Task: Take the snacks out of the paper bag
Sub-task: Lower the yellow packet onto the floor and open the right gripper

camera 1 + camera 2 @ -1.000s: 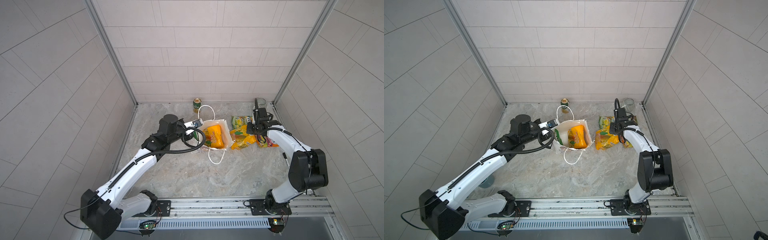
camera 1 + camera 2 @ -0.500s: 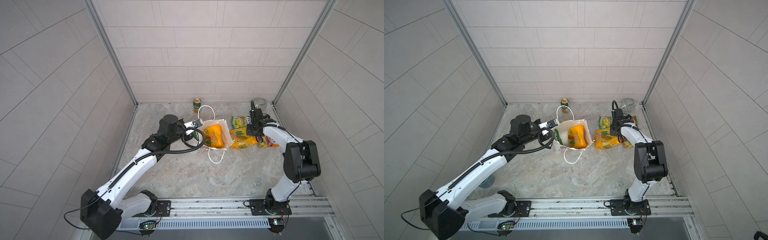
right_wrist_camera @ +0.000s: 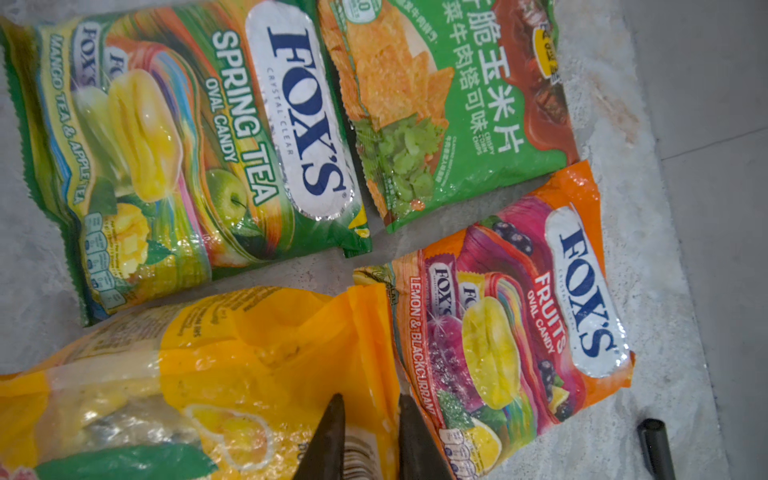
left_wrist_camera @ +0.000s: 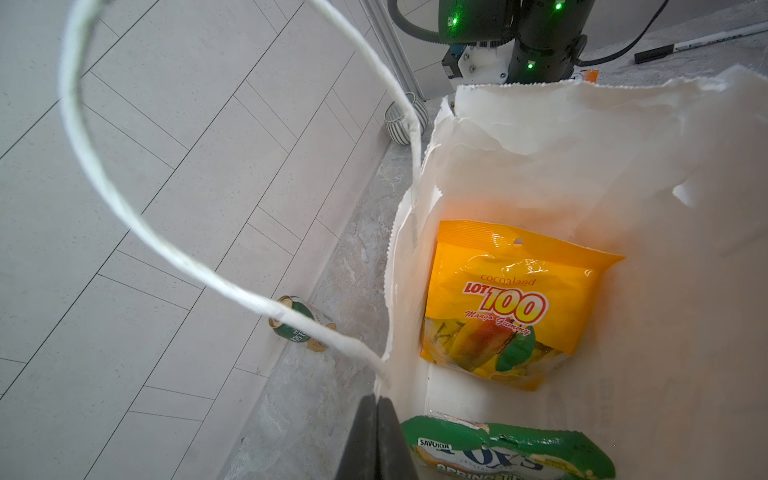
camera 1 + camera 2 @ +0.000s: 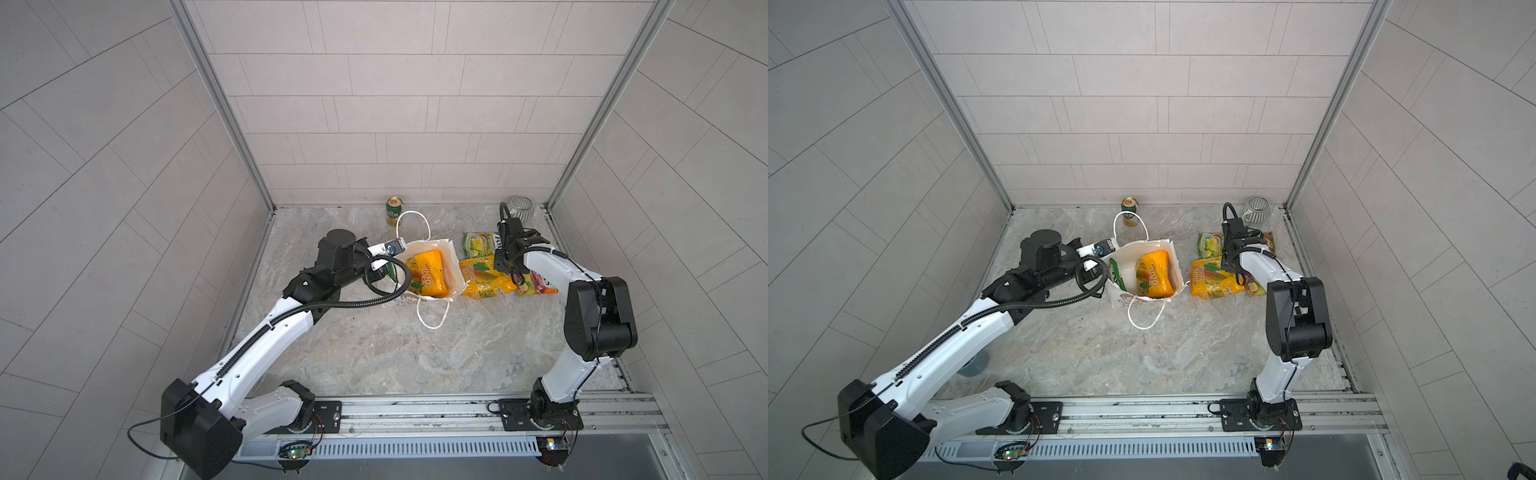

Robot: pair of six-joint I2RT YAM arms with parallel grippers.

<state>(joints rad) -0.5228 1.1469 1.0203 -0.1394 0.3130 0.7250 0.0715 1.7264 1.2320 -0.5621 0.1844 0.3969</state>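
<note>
Paper bag (image 5: pixel 452 266) upright on the bench (image 5: pixel 415 353), four snacks (image 5: pixel 484 280) lying just beside it
Left tool (image 4: pixel 376 401) pinched shut on the bag's rim; yellow packet (image 4: pixel 511 299) and green packet (image 4: pixel 507 453) inside. Right tool (image 3: pixel 370 401) narrowly parted over a second yellow packet (image 3: pixel 208 353)

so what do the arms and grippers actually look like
The left arm and right arm have white shells and blocky black joints. A black ribbed cable runs along the left, a thin black loop on the right. The left gripper and right gripper are dark and wedge-shaped.
</note>
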